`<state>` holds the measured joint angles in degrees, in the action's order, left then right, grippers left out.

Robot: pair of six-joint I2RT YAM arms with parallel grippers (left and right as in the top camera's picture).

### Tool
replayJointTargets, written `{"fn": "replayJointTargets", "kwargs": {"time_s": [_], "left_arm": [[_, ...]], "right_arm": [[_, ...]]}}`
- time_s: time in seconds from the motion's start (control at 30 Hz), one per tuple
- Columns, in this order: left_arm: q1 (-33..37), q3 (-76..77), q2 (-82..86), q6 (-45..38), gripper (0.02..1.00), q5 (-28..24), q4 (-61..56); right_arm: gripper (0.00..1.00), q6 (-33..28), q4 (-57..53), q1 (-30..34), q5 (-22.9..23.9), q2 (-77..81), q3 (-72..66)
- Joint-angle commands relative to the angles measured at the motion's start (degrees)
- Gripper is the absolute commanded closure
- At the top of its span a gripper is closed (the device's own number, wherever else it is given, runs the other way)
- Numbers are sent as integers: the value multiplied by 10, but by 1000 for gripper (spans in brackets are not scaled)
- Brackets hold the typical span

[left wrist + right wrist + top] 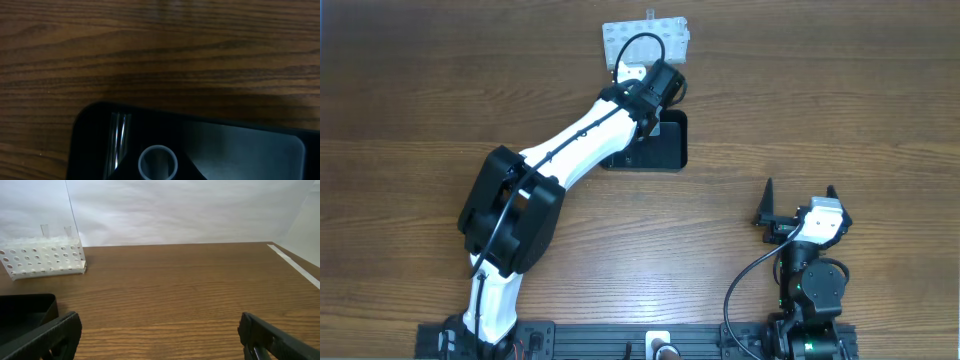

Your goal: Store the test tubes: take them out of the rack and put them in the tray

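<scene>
Test tube (158, 162) clear, round-mouthed, above black tray (90, 131)

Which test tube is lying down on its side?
The test tube inside the black tray. It lies flat, while two tubes stand upright in the white rack and another tube shows its round open mouth end-on.

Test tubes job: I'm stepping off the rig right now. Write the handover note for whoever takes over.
Hands: the left hand is over the black tray, with an end-on tube right under its camera; it is most likely gripping that tube. The right hand is open and empty, near its base.
Done: what looks like one lying tube is in the tray.
Left: the end-on tube, plus a first standing tube and a second standing tube in the white rack.
</scene>
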<state>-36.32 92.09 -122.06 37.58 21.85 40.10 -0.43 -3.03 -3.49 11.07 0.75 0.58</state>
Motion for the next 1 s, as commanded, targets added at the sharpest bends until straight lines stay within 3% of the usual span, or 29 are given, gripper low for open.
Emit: {"fn": "replayJointTargets", "kwargs": {"time_s": [0.03,0.27,0.53,0.7,0.9,1.0], "left_arm": [[6,-2,-21,8,897,-15,0],[6,-2,-33,8,862,-21,0],[6,-2,-28,6,641,-21,0],[4,-2,20,1,617,-2,-4],[-7,-2,163,-61,283,72,-30],[0,-2,237,-113,180,104,-48]], "right_arm": [[7,0,-2,-3,4,-2,-3],[9,0,-2,-3,4,-2,-3],[9,0,-2,-3,4,-2,-3],[9,-1,-2,-3,4,-2,-3],[9,0,-2,-3,4,-2,-3],[9,0,-2,-3,4,-2,-3]]}}
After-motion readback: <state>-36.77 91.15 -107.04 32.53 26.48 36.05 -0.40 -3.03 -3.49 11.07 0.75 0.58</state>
